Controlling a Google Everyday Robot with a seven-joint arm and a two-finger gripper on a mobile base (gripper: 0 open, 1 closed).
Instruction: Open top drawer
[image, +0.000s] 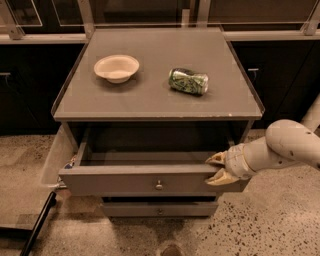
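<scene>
- A lower drawer (159, 209) sits closed beneath.
- My hand (218, 169) pinches the right end of the top drawer (125, 181) front panel, one finger inside and one outside.
- The top drawer stands pulled partway out.
- On the surface (150, 102) behind lie a green can (187, 81) and a bowl (116, 67).

One cam, high front, looking down at cabinet (150, 102) w/ tool (214, 170) lower right.
</scene>
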